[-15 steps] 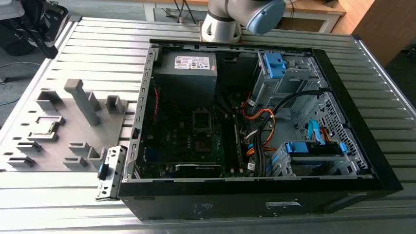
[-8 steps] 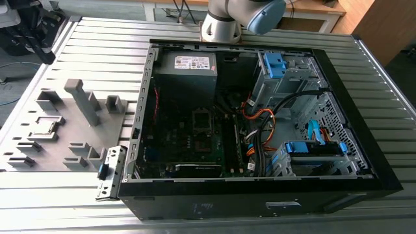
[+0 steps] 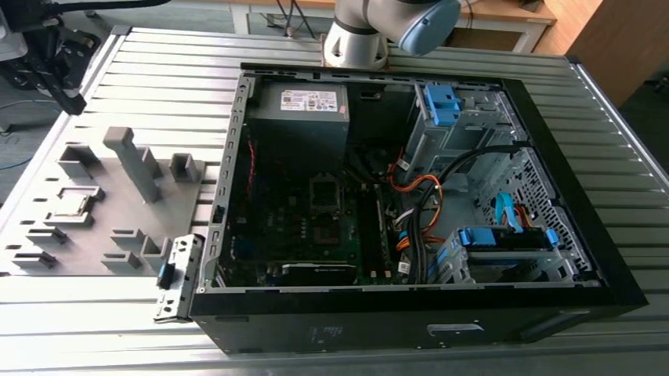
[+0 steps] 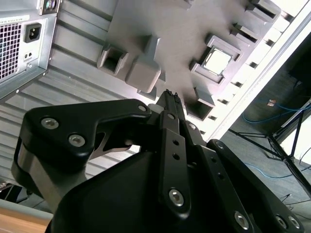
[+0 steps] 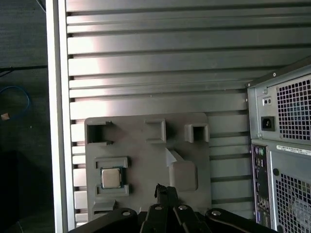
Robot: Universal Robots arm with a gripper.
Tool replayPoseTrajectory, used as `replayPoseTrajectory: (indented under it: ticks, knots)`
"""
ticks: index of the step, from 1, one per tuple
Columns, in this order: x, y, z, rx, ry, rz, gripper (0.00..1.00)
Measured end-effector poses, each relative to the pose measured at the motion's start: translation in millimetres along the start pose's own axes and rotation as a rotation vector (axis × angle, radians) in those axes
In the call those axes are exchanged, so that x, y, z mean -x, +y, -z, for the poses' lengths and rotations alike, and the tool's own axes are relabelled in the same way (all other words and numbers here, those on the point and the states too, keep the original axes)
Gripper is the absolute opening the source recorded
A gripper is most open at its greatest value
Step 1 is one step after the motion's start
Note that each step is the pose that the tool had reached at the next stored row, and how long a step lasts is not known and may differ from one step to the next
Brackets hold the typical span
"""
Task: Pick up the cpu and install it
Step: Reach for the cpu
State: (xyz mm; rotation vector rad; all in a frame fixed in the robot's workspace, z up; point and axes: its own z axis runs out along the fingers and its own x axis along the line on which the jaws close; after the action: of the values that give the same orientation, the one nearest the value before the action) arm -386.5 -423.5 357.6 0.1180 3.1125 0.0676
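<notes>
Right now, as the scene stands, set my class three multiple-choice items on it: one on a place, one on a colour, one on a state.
1. Where does the chip lie?
A. In the computer's socket
B. In a square holder on the grey tray
C. Between the jaws

2. What colour is the chip's top?
A. Green
B. Blue
C. Silver

3. How is the computer case?
A. Lying flat with its side open
B. Lying flat and closed up
C. Standing upright with its side panel on

Answers:
1 B: in both wrist views the chip sits framed in a holder on the tray, outside the case.
2 C: its top shines silver against the dull grey around it.
3 A: in the exterior view the case lies open, with boards and cables showing inside.
</notes>
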Motion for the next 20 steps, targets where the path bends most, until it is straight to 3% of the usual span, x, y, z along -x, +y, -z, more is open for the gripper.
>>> replayPoseTrajectory:
  ticks: [16,20]
  knots:
    - [-0.5,-21.9,-18.0,0.0,0.0,0.0,0.11]
    - [-1.0,-24.6,-24.1,0.0,0.0003,0.0,0.11]
